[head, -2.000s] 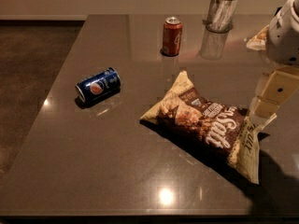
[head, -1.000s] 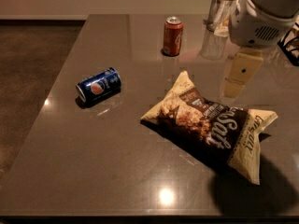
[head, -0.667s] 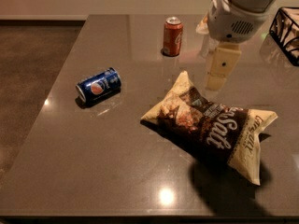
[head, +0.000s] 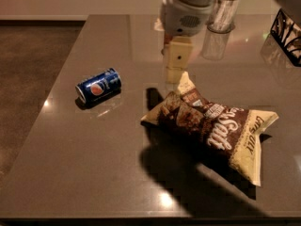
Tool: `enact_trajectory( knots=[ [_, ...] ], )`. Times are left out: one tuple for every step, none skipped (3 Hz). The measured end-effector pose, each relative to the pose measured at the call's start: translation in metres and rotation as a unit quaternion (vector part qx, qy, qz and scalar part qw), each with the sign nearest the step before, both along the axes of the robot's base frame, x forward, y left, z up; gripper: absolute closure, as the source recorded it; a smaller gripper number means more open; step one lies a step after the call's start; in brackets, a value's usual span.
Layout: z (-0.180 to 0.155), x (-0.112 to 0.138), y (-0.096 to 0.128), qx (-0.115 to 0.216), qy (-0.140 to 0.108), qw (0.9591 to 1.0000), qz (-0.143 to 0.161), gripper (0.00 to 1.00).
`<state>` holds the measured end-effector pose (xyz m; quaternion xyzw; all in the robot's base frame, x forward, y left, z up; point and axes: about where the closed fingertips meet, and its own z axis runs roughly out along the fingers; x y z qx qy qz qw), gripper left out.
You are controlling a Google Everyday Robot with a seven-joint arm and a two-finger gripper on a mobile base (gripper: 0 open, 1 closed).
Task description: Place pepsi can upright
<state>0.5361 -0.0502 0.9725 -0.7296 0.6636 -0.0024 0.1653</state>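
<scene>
A: Progress chk. Task status?
B: Nothing done yet, by my read. Small dark-blue pepsi can w/ round red-white-blue logo and silver ends (head: 99, 86) lies on its side on the glossy dark-grey tabletop (head: 70, 173), left of centre in view, logo twd the camera. Not upright, not held.
A: What's left, then?
B: Whole job, prob.: reach over, take the can, tip it onto one end, let go.
A: Arm pose?
B: Arm comes in from the top of view, w/ the bulky white wrist housing (head: 186, 13) above the far-middle of the tabletop. Cream-coloured claw (head: 174, 74) hangs straight down from it. Its tip is well above the tabletop, just beyond the top corner of the crumpled brown-and-cream crisp bag (head: 211, 126). Touching the bag or not: can't tell.
A: Claw spread or pressed together?
B: Can't tell from this angle; it reads as one slab. No can in it, that much is sure. The can is well apart from it, off twd the left of view.
A: Anything in the way?
B: Bag sits right of the can w/ a plain gap btwn them. Clear plastic cup (head: 218, 27) and black wire basket (head: 287, 32) are at the far right, away from the can. Path from claw to can looks open, imo.
</scene>
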Motion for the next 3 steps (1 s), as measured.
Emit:
enact_trajectory(
  knots=[
    [-0.007,0.011,0.038,-0.002,0.002,0.9992,0.040,0.00],
    [-0.023,0.021,0.076,-0.017,0.012,0.9964,0.082,0.00],
    [-0.043,0.026,0.116,-0.032,0.028,0.9911,0.126,0.00]
  ],
)
